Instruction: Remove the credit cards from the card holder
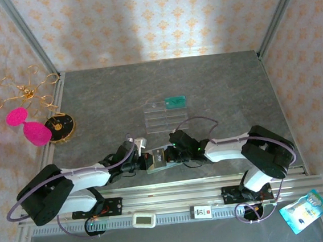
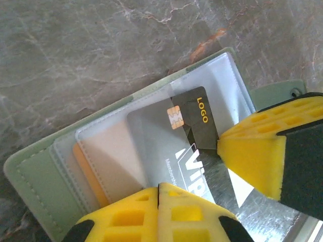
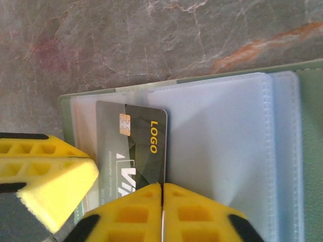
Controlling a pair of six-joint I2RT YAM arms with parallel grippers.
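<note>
The sage-green card holder lies open on the marble table, near the front edge between both arms. A black credit card, marked with a gold "LOGO" and a chip, sticks partly out of a clear sleeve. An orange edge shows inside another sleeve. My left gripper is shut, its tips resting on the sleeve over the card's lower part. My right gripper is shut too, with its tips against the card's long edge. Nothing is clamped between either pair of fingers.
A clear compartment tray with a teal card at its far end stands behind the holder. At the far left lie pink shapes, gold wire and a black-and-gold disc. A metal rail runs along the near edge.
</note>
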